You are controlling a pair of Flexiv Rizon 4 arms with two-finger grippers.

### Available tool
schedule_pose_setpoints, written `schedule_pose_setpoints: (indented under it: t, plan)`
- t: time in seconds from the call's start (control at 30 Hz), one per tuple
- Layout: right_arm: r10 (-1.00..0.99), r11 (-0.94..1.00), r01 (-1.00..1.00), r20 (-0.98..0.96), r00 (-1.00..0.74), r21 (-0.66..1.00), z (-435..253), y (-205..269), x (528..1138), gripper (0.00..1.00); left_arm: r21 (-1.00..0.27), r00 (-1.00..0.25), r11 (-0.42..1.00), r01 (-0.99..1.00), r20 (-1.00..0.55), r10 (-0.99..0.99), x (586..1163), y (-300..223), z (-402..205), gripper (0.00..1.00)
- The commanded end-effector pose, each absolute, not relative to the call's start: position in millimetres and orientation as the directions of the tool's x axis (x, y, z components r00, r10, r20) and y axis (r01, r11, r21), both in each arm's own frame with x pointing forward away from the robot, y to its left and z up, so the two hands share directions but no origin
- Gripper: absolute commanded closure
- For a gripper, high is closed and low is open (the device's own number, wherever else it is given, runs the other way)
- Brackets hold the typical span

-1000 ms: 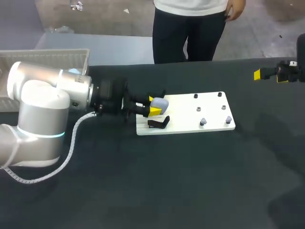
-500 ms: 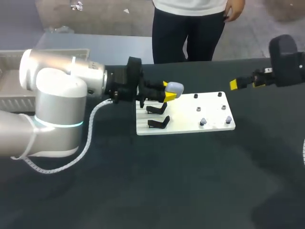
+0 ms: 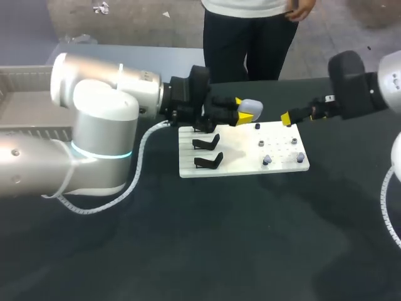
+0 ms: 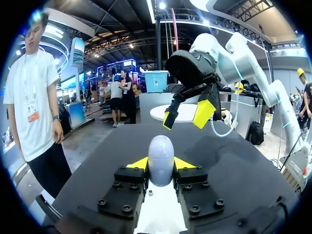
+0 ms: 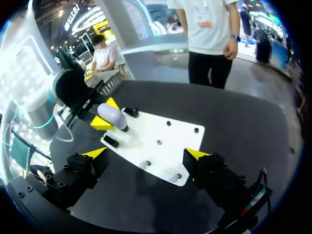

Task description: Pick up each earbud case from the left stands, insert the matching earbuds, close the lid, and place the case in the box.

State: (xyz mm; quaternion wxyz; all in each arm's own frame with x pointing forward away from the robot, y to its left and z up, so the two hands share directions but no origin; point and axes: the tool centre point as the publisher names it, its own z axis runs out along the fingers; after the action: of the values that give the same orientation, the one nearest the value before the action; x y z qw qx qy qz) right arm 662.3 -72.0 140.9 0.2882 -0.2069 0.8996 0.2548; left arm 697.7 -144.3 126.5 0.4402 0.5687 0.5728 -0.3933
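While the left pincer holds the pale grey earbud case clamped between its yellow tips, raised over the middle of the white board's far edge on the table, the right pincer hangs wide open near it on the right, and three black stands sit at the board's left end.

Pale lilac-grey earbud case, egg-shaped, lid shut, gripped from both sides by the yellow tips of the left pincer, narrow end pointing away from the wrist, raised above the far edge of a white board. Three black angled stands on the board's left part, all bare. Small pale earbuds upright near the board's right end. Pale slatted box at the worktop's far left, partly hidden.
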Motion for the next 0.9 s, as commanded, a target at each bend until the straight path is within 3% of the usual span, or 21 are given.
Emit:
schedule_pose_setpoints:
  t: [0.03,0.9]
  plan:
    - [-0.233,0.737,-0.553,-0.622,-0.748,0.388,135,-63,674,0.0,0.053,0.042,0.031,0.998,-0.953,0.299,700,-152,127,1.0]
    - [-0.264,0.724,-0.581,-0.629,-0.731,0.371,141,-51,691,0.0,0.06,0.06,-0.006,0.998,-0.965,0.254,678,-157,130,1.0]
